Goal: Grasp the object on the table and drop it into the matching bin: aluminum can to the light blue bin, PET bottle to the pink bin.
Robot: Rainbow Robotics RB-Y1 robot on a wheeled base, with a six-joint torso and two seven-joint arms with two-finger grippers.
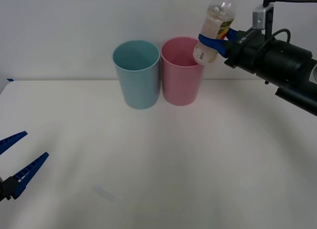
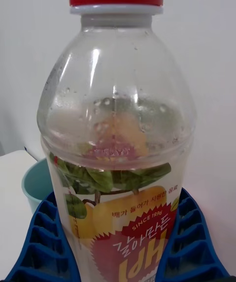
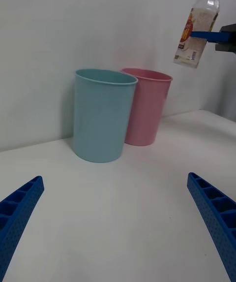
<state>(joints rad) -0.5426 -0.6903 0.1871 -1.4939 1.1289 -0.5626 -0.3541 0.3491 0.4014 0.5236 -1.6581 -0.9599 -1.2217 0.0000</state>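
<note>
While the right gripper [image 1: 216, 42] clamps the PET bottle [image 1: 214, 27] around its labelled body, the bottle hangs tilted at the upper right of the front view, its base over the near-right rim of the pink bin [image 1: 182, 71]. The light blue bin [image 1: 136, 73] stands just beside the pink one at upper centre, on the table [image 1: 158, 160]. At the lower left edge, the left gripper [image 1: 20, 157] rests idle with fingers spread. The step in hand appears to be the carry to the bin; the next move likely calls for centring the bottle over the pink opening before the fingers part.
</note>
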